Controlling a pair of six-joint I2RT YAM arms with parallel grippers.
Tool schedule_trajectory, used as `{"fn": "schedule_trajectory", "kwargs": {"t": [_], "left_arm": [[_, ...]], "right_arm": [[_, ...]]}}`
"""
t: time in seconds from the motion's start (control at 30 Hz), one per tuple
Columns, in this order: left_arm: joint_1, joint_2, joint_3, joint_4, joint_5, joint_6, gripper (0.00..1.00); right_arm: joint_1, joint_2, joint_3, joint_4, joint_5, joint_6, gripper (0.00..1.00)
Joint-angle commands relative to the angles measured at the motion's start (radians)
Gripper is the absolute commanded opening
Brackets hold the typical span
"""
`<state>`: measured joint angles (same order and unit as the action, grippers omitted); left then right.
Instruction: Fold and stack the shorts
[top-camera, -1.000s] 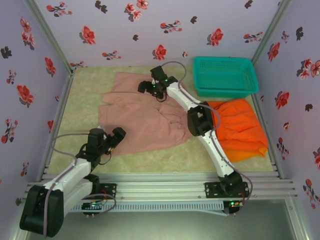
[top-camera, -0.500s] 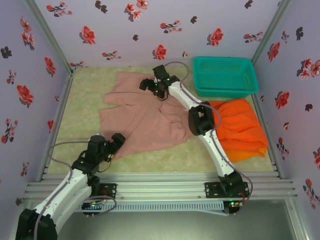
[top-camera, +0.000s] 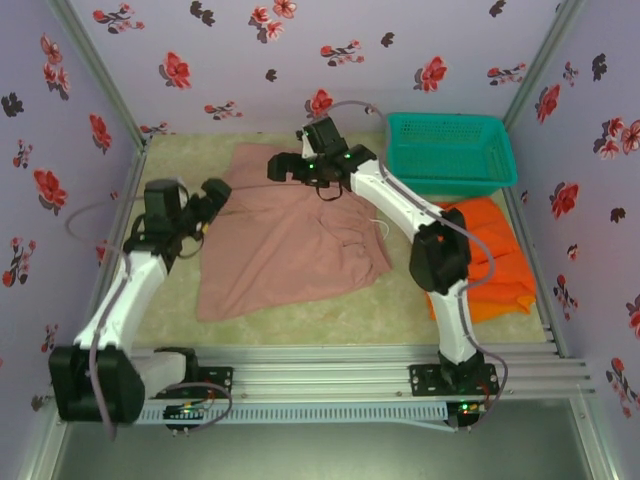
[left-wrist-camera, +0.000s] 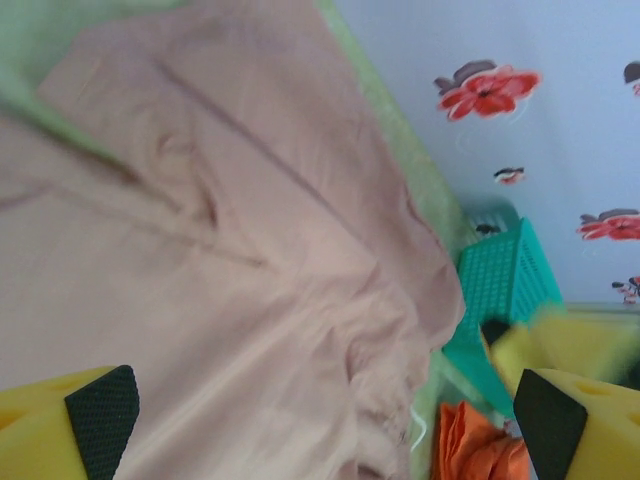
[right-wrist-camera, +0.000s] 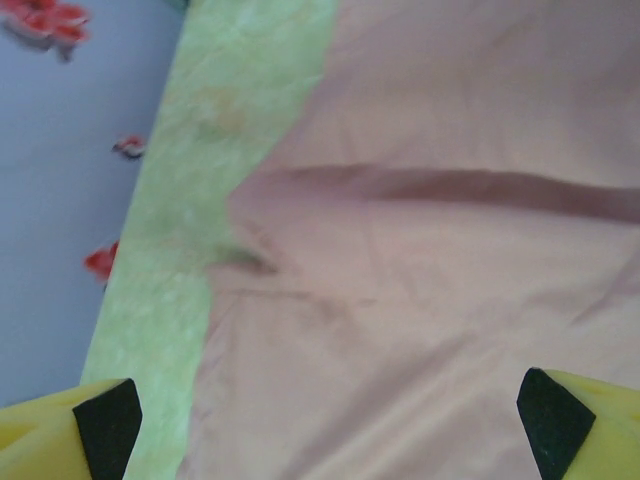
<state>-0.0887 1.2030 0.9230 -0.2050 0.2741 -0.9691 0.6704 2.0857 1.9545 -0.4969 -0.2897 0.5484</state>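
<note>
Found pink shorts (top-camera: 290, 240) spread mid-table, apparently unfolded; orange shorts (top-camera: 495, 262) heaped right, unstacked. Saw left gripper (top-camera: 205, 203) and right gripper (top-camera: 284, 170) wide, empty.

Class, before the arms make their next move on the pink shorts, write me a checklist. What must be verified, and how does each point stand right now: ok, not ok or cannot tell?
1. Left pincer open with nothing in it: ok.
2. Right pincer open with nothing in it: ok.
3. Pink shorts lying smooth: not ok, long creases cross the cloth.
4. Orange shorts apart from the pink pair: cannot tell, the right arm covers the gap.
5. Teal basket away from the pink shorts: ok, it sits at the far right corner.
</note>
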Motion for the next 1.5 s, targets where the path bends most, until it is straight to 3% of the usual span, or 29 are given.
{"fn": "schedule_trajectory", "kwargs": {"t": [0.0, 0.23, 0.53, 0.93, 1.47], "left_arm": [[0.023, 0.176, 0.162, 0.056, 0.096, 0.067, 0.99], [0.018, 0.541, 0.461, 0.133, 0.14, 0.097, 1.0], [-0.013, 0.908, 0.712, 0.138, 0.201, 0.123, 0.99], [-0.022, 1.181, 0.997, -0.057, 0.185, 0.245, 0.99], [0.003, 1.397, 1.261, -0.2, 0.11, 0.313, 1.0]], "right_arm": [[0.041, -0.094, -0.208, 0.112, 0.033, -0.021, 0.99], [0.123, -0.254, -0.601, 0.248, 0.104, 0.027, 0.99], [0.197, -0.284, -0.826, 0.314, 0.161, 0.096, 0.99], [0.244, -0.313, -0.975, 0.319, 0.209, 0.184, 0.99], [0.282, -0.369, -1.088, 0.31, 0.243, 0.284, 0.98]]}}
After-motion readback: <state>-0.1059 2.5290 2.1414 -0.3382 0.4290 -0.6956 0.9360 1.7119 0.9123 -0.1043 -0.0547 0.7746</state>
